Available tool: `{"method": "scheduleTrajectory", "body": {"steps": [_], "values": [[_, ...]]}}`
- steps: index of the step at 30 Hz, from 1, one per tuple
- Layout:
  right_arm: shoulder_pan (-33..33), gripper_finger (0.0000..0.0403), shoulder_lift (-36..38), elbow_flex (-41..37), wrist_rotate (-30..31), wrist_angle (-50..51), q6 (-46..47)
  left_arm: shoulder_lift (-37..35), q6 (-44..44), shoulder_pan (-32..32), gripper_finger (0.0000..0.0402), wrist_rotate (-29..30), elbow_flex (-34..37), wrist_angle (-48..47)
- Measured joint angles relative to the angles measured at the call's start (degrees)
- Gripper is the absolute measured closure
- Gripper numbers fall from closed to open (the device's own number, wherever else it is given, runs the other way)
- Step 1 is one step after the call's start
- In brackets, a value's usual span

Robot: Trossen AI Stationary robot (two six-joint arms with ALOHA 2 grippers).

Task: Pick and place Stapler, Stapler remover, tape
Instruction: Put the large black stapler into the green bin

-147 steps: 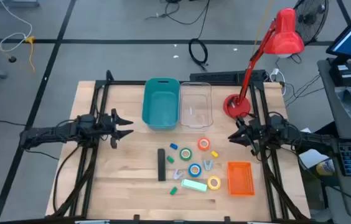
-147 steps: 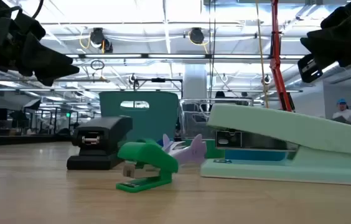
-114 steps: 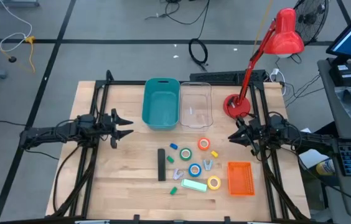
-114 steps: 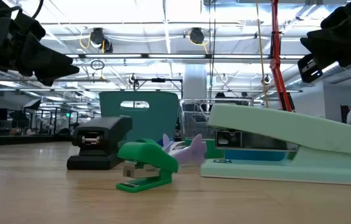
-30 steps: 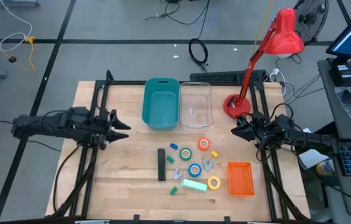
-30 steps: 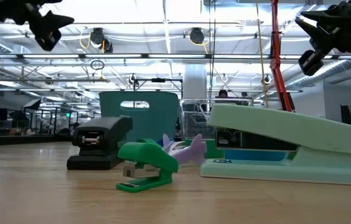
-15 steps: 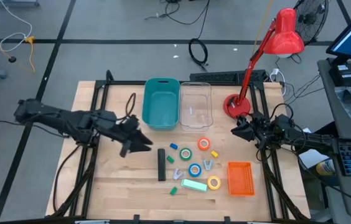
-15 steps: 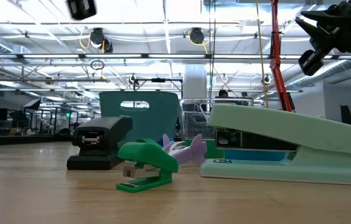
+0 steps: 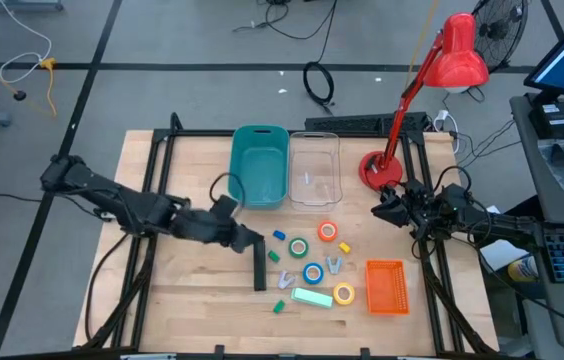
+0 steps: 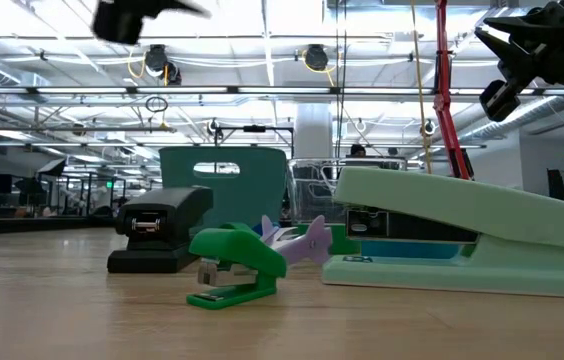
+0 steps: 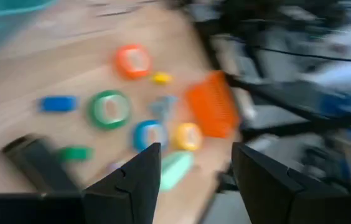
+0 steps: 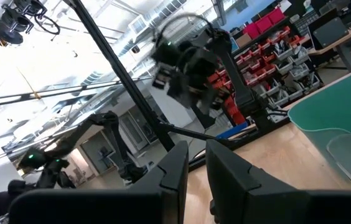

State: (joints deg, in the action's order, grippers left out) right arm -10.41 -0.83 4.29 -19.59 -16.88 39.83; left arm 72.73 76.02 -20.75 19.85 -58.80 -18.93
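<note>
High view shows the left gripper [image 9: 252, 243] stretched out over the table [image 9: 192, 300], its tip just above the near-bin end of the black Stapler [image 9: 259, 265], which lies flat on the wood left of the cluster of small items. From the left wrist view the two dark fingers [image 11: 132, 180] stand apart with a clear gap and nothing between them; below them lie the Stapler [image 11: 38, 163] and the tape rolls. The four tape rolls sit on the table: orange-red tape [image 9: 328, 232], green tape [image 9: 298, 246], blue tape [image 9: 312, 272] and yellow tape [image 9: 344, 294]. A mint-green stapler [image 9: 312, 297] lies between the blue and yellow rolls, toward the front edge, and a small green stapler stands near it in the low view. The right gripper [image 9: 380, 211] waits raised at the right side of the table, its fingers nearly together and holding nothing.
</note>
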Motion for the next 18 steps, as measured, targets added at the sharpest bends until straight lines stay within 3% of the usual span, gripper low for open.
{"method": "scheduleTrajectory", "body": {"steps": [8, 13, 18], "values": [[0.0, 0.0353, 0.0, 0.0, 0.0, 0.0, 0.0, 12.8, 11.0, -1.8, 0.0204, 3.0, -14.0, -14.7], [0.0, 0.0353, 0.0, 0.0, 0.0, 0.0, 0.0, 20.2, 22.0, -1.8, 0.0204, -1.0, -19.1, -26.1], [0.0, 0.0353, 0.0, 0.0, 0.0, 0.0, 0.0, 26.1, 27.7, -1.8, 0.0204, -7.3, -19.7, -27.5]]}}
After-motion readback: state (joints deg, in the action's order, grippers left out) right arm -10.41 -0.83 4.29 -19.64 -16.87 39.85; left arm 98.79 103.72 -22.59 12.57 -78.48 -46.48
